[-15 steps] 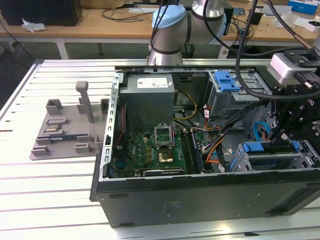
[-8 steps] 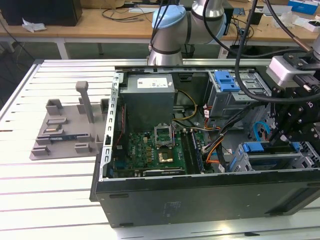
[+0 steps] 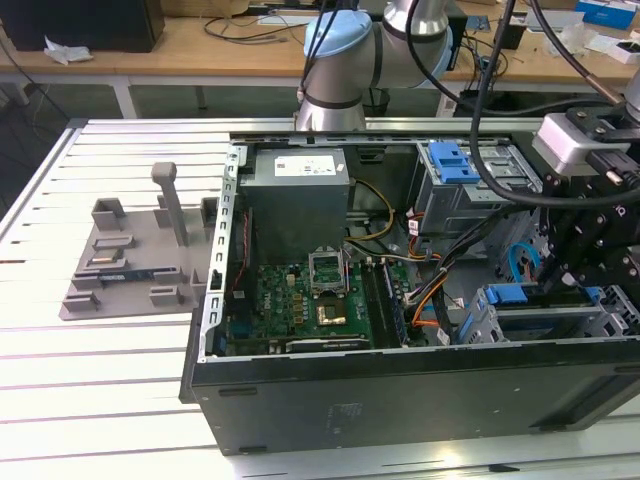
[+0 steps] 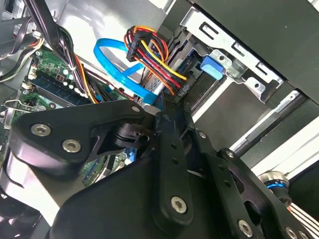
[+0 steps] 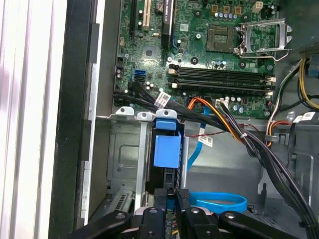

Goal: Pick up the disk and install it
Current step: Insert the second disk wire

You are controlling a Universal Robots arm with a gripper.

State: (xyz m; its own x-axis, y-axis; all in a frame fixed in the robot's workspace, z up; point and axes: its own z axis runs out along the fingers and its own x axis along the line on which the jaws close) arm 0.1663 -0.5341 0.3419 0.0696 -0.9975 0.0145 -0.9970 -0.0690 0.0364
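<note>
Gripper (image 5: 172,196) jaws clenched on the edge of the disk (image 5: 167,149), a likely rigid, fragile drive standing edge-on, partly slid into the computer case's (image 3: 400,385) drive bay.

A slatted aluminium worktable (image 3: 110,390) carries the work area, its surface reflecting bright overhead light. Behind it stands a wooden bench (image 3: 215,45) strewn with cables (image 3: 245,25), a black box (image 3: 85,22) at the exterior view's left, and crumpled paper (image 3: 65,50) beside that box.
</note>
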